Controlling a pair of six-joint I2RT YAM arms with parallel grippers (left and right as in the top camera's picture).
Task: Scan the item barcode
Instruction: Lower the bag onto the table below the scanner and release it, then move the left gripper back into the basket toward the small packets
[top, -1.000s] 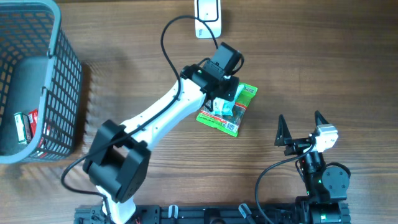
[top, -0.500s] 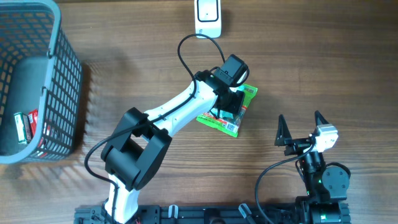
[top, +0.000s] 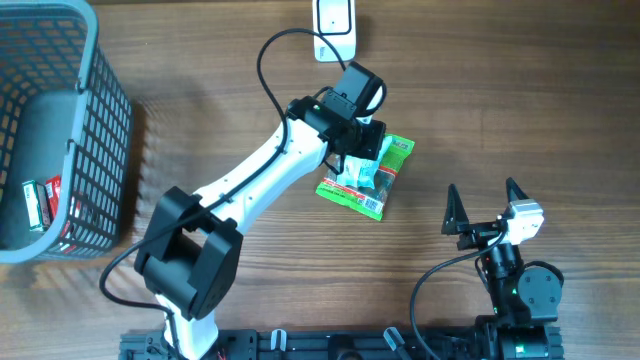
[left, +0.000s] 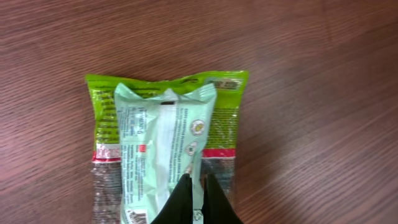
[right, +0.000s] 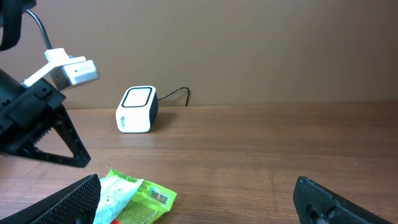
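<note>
The left gripper (left: 196, 186) is pressed fully closed, its two dark fingers meeting in a narrow point over the near end of a pale green packet (left: 161, 143). The tips hang above the wrapper and pinch none of the film. The white left arm (top: 255, 180) reaches from the near left across to the middle of the wooden table (top: 520, 80).

A grey mesh basket (top: 100, 120) stands at the far left, well apart from everything else. It holds a small green and white packet and a small red and white box (top: 40, 200).

The right gripper (top: 481, 190) hovers at the near right with its jaws spread wide and nothing between them.

The pale green packet lies flat on a bright green packet (left: 106, 112), which shows around it at the far end and along both sides. Small print covers the pale one, though no barcode can be made out. The pair rests near the table's middle.

The white scanner (top: 333, 22) stands at the far edge, apart from the packets, with a black cable (top: 268, 60) curling nearby.
</note>
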